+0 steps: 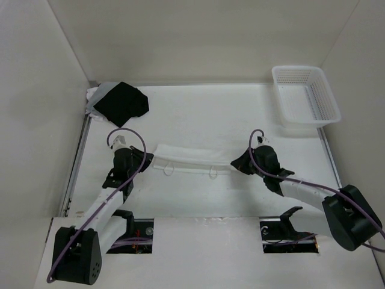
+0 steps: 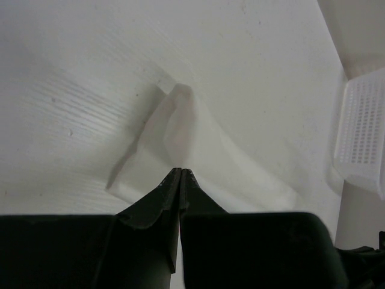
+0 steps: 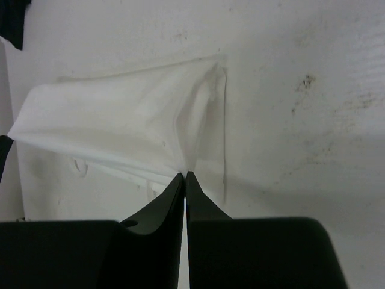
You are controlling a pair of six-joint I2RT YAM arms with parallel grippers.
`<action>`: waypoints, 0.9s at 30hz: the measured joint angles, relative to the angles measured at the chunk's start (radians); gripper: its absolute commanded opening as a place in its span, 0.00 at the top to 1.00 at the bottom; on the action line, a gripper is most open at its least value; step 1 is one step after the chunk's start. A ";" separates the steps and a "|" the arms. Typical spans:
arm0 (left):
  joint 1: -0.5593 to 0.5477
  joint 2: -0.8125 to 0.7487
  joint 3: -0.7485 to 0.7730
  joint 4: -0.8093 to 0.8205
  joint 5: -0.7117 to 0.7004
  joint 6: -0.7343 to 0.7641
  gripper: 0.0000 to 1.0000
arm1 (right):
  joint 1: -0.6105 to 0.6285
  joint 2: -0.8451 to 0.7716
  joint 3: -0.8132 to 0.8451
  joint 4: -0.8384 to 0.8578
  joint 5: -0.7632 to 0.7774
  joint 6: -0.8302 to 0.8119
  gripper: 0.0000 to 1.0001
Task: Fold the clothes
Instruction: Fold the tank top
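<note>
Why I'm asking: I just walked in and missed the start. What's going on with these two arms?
Both arms are working on the white garment. The left gripper is shut on one end and the right gripper on the other, so the garment stretches as a long band between them over the table. Folding looks to be under way, not finished. The black cloth and the mesh basket sit apart at the far corners.

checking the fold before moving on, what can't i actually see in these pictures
- Top view: the wrists cover where left fingers and right fingers pinch the white garment.
- Top view: the black cloth hides most of a pale bundle in the corner.
- Left wrist view: the basket is cut by the right edge.
</note>
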 measured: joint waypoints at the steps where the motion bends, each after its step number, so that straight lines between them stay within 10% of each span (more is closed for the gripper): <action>1: -0.005 -0.019 -0.013 -0.013 0.000 -0.001 0.99 | 0.018 -0.010 -0.008 -0.006 0.010 0.003 0.93; 11: -0.009 -0.094 -0.103 -0.082 -0.006 -0.009 0.94 | 0.179 -0.053 -0.049 -0.082 0.131 0.052 0.90; 19: 0.017 -0.150 -0.110 -0.128 -0.012 -0.014 0.81 | 0.237 -0.130 -0.051 -0.221 0.200 0.094 0.60; 27: -0.157 -0.210 -0.015 -0.185 -0.132 -0.008 0.80 | 0.272 -0.277 0.021 -0.322 0.242 0.066 0.88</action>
